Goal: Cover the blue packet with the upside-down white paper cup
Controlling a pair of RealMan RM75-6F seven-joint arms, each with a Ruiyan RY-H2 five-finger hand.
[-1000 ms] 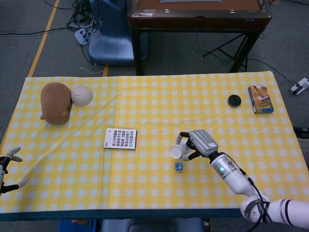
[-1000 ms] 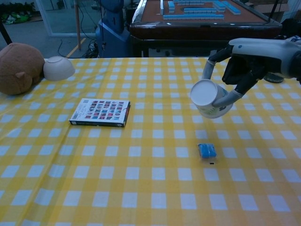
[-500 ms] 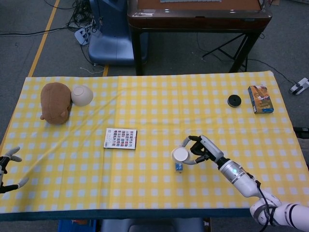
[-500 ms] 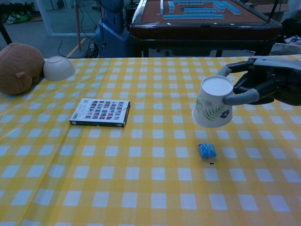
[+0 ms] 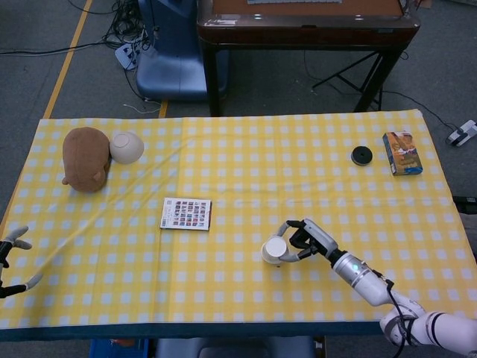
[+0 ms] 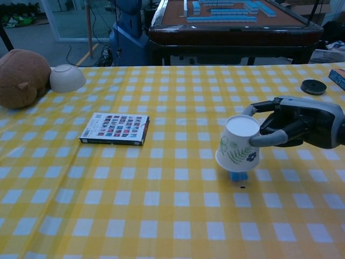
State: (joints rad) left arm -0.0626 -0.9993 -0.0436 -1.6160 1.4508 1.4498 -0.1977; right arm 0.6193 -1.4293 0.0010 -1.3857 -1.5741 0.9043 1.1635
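My right hand (image 6: 291, 125) (image 5: 309, 238) grips a white paper cup (image 6: 239, 144) (image 5: 273, 250) with a leaf print, held upside down and slightly tilted just above the table. The small blue packet (image 6: 237, 176) lies on the cloth directly under the cup's rim, and only its lower edge shows in the chest view. In the head view the cup hides the packet. My left hand (image 5: 11, 259) hovers open at the table's near left edge, far from both things.
A colourful book (image 6: 115, 128) lies left of centre. A brown plush toy (image 6: 21, 78) and a white bowl (image 6: 67, 77) sit at the far left. A black disc (image 5: 362, 155) and a blue box (image 5: 402, 153) rest at the far right. A dark table (image 5: 305, 30) stands behind.
My right hand has turned the cup from lying sideways to upside down, then lowered it over the blue packet. The packet is now mostly hidden. My left hand has barely moved.
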